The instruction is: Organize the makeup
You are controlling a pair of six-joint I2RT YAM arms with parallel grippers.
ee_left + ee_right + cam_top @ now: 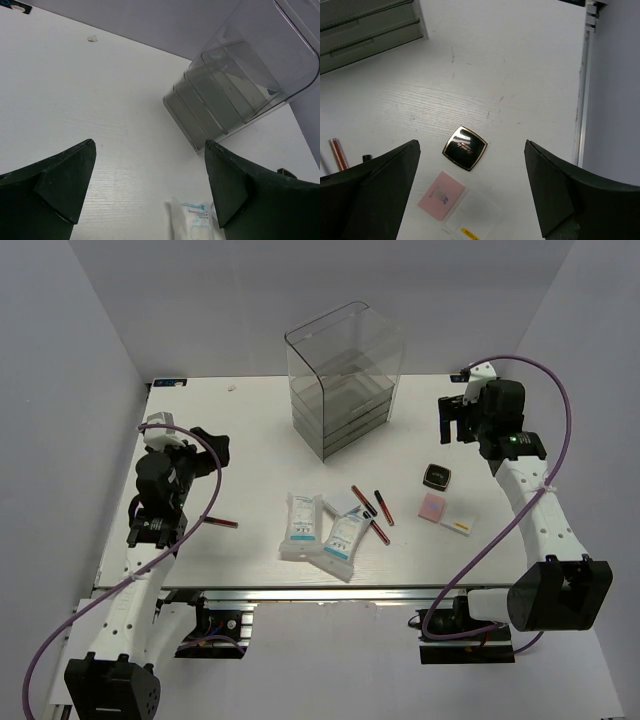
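My left gripper (pixel 210 445) is raised over the left side of the table (pixel 250 430), the wrist bent so that it faces the clear drawer box (pixel 345 380). Its fingers (pixel 60 187) are spread wide with nothing between them. On the table by that arm lies one red pencil (pixel 222 523), well apart from the rest.

Near the front edge at centre, two white packets (pixel 302 525) lie side by side, touching. Their blue print is too small for me to read. A white pad (pixel 340 502) sits just behind them. The drawer box stands upright toward the back with its stacked drawers pushed in, and I can make out the trays through the walls.

Right of the packets lie three pencil sticks (pixel 364 502), red and black, one of them just beside a packet. Next comes the black square compact (pixel 465 148), gold-edged, with gold script I cannot read. Near it, the pink palette (pixel 441 196) lies edge to edge with a pale pad (pixel 474 216) that bears a small yellow label.

My right gripper (pixel 452 420) hovers above the far right of the table, its fingers (pixel 375 190) parted wide and gripping nothing.
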